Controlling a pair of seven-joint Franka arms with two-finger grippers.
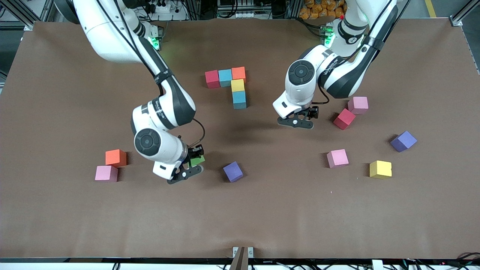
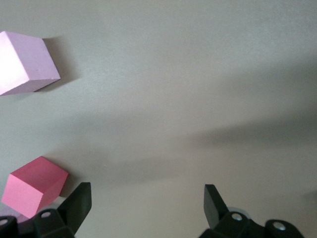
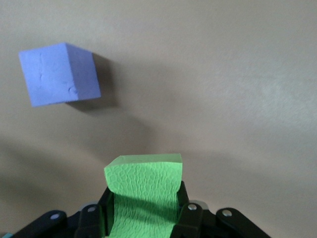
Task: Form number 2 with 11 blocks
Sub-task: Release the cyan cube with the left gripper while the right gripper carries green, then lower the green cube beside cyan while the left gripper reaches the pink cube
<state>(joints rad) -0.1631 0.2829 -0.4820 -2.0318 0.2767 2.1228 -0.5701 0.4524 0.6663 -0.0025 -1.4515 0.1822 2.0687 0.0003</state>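
Right end effector (image 1: 192, 165) pinching green block (image 1: 196, 160) well above tabletop, near purple cube (image 1: 233, 171). Left end effector (image 1: 296, 122) spread, waiting. Next: carry it to the five-block partial 2 (image 1: 238, 96), beside the lower blue.

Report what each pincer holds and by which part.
Right pincer grips the small green foam cube by two opposite side faces, squeezing it. Left pincer is open and holds nothing.

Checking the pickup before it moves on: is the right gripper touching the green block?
Touching. In the right wrist view the right gripper has its jaws pressed into both sides of the green block, pinching the foam inward.
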